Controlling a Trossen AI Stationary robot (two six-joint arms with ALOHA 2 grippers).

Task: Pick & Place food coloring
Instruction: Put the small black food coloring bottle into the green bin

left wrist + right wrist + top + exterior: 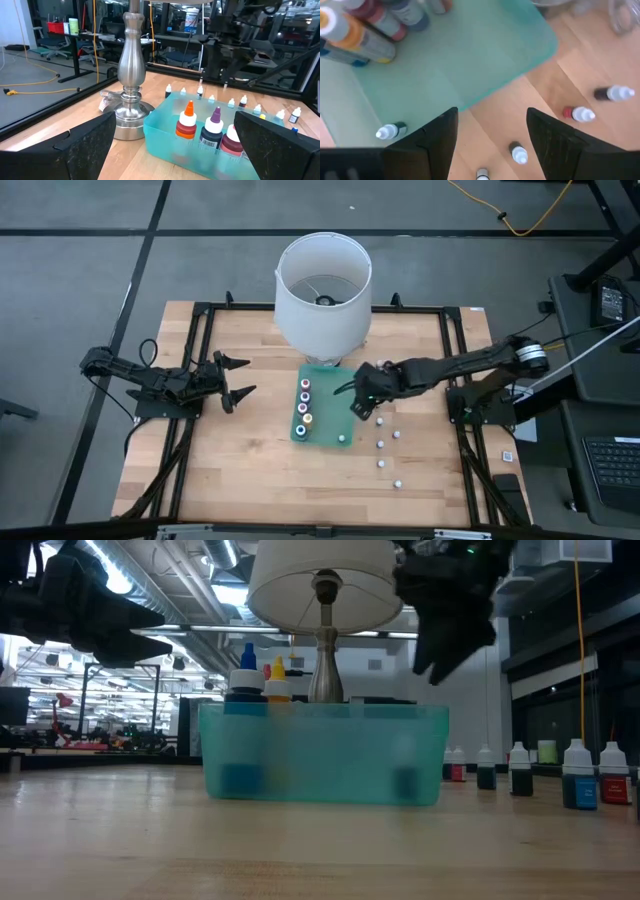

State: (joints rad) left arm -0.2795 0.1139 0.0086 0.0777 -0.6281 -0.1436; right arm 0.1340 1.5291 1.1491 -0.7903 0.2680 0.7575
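The food coloring bottles are split between two places. Several stand in a line inside the teal tray (pixel 325 395), among them an orange-capped one (pixel 188 120) and a purple-capped one (pixel 214 127). One small bottle (pixel 390 131) lies apart in the tray. Several more (pixel 381 444) stand on the wood to the tray's right. My right gripper (pixel 352 393) hangs open over the tray's right edge and touches nothing (pixel 492 120). My left gripper (pixel 248 377) waits open to the left of the tray.
A lamp with a white shade (pixel 322 285) and a silver base (pixel 132 95) stands just behind the tray's far end. The black frame rails (pixel 200 360) run along the table's sides. Bare wood lies near the table's near edge.
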